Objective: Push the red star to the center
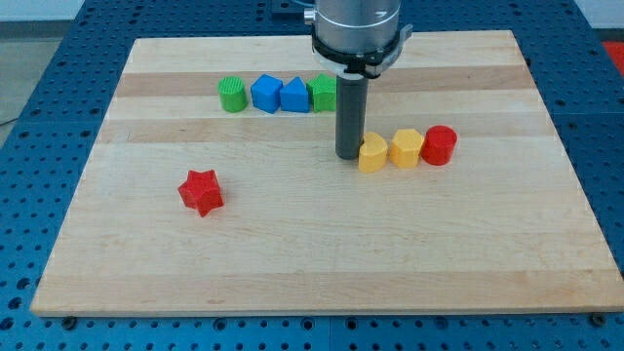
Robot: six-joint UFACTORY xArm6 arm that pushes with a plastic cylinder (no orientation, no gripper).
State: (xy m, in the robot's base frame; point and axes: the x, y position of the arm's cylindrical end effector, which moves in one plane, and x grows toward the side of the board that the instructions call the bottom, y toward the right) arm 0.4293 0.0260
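The red star (201,191) lies on the wooden board (322,263) at the view's left, below the middle row. My tip (348,156) stands near the board's middle, well to the right of the red star and a little higher in the view. It is right beside the left edge of a yellow heart-shaped block (371,153); I cannot tell if it touches it.
A yellow hexagon (406,147) and a red cylinder (439,144) sit in a row right of the yellow heart. Near the top, a row holds a green cylinder (232,94), two blue blocks (265,93) (294,96) and a green block (323,92) partly behind the rod.
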